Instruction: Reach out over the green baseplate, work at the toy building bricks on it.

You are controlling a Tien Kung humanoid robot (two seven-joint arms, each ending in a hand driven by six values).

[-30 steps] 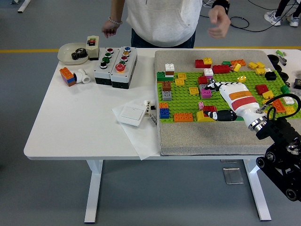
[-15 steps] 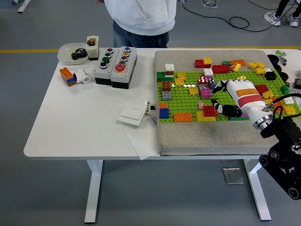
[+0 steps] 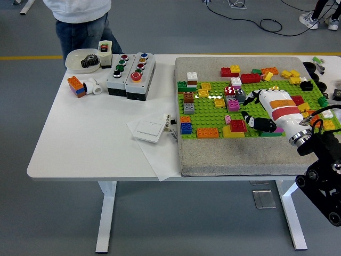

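The right hand sits over the green baseplate, reaching in from about four o'clock on its black arm. Its place has hardly changed from half a second ago; a second ago it lay a little lower and nearer the plate's front edge. The white back of the hand faces up, the dark fingers point toward nine o'clock, and the thumb lies along the plate beside a red brick that stands on a yellow brick. The fingers look loosely spread with nothing clearly held, their tips close to a grey brick and a pink brick.

The baseplate lies on a grey mat on the right half of the white table, with loose bricks along its far edge. At ten o'clock stand two button boxes and a bowl.

The person now stands at eleven o'clock beyond the table's far left corner, having walked there from behind the mat.
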